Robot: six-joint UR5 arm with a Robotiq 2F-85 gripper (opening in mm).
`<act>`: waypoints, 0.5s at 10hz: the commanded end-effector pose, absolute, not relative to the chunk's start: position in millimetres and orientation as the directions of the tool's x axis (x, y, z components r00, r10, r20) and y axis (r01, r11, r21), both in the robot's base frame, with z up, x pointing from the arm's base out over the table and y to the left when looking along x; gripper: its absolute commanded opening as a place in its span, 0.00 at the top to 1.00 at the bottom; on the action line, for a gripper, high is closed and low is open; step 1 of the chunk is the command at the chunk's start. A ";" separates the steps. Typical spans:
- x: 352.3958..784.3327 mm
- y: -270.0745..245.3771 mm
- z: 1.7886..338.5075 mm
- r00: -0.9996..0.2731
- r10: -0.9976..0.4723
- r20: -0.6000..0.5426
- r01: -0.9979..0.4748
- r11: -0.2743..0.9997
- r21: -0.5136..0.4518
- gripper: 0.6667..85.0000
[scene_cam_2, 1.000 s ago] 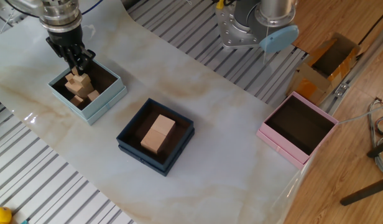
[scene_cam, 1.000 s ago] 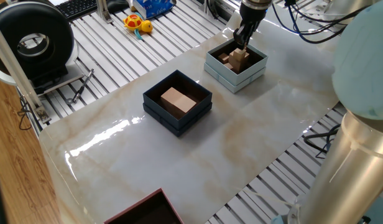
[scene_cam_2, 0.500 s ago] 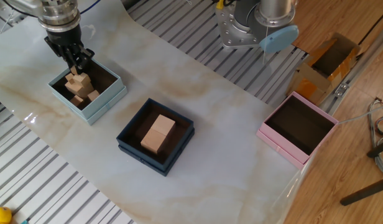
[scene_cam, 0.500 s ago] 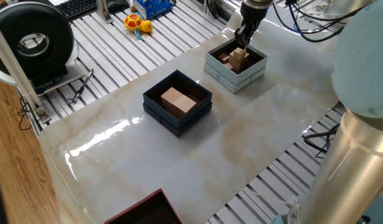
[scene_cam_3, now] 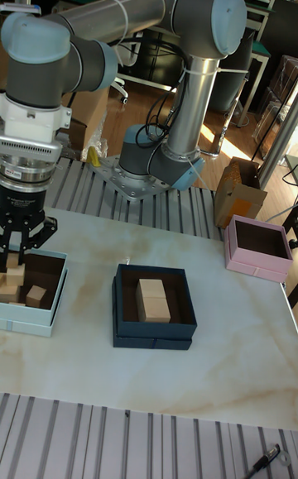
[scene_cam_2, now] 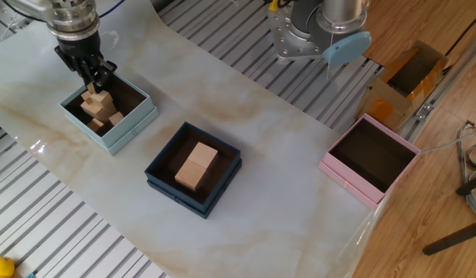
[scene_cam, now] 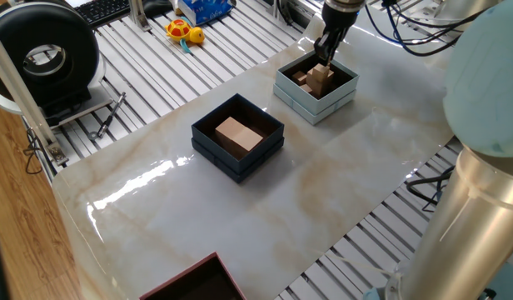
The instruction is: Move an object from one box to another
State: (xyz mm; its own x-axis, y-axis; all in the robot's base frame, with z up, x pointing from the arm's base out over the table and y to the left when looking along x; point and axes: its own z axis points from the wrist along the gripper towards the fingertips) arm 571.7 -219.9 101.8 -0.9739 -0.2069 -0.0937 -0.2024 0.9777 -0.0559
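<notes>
The pale blue-white box (scene_cam: 333, 103) (scene_cam_2: 119, 131) (scene_cam_3: 31, 322) holds several small wooden cubes, one perched on top of the others (scene_cam: 321, 77) (scene_cam_2: 90, 97). Just above that top cube hangs my gripper (scene_cam: 324, 55) (scene_cam_2: 92, 76) (scene_cam_3: 16, 267). It is nearly closed, its fingers close together and gripping the cube. The dark navy box (scene_cam: 230, 163) (scene_cam_2: 185, 198) (scene_cam_3: 154, 335) in the middle of the table holds only two tan cubes side by side.
A pink box (scene_cam_2: 352, 185) (scene_cam_3: 257, 269) stands at the table's far end, with a cardboard box (scene_cam_2: 404, 77) beyond it. A dark-red box corner (scene_cam: 198, 282) shows at the near edge. Slatted metal surrounds the marble top; the arm's base (scene_cam_2: 315, 31) stands beside the table.
The gripper has shifted slightly sideways above the pale box. The cubes and both boxes have stayed put.
</notes>
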 end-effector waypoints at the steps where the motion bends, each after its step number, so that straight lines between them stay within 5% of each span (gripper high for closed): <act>1: 574.4 -218.5 101.8 -0.973 -0.207 -0.105 -0.203 0.978 -0.049 0.87; 5: 575.7 -218.9 100.7 -0.970 -0.216 -0.108 -0.212 0.976 -0.053 0.78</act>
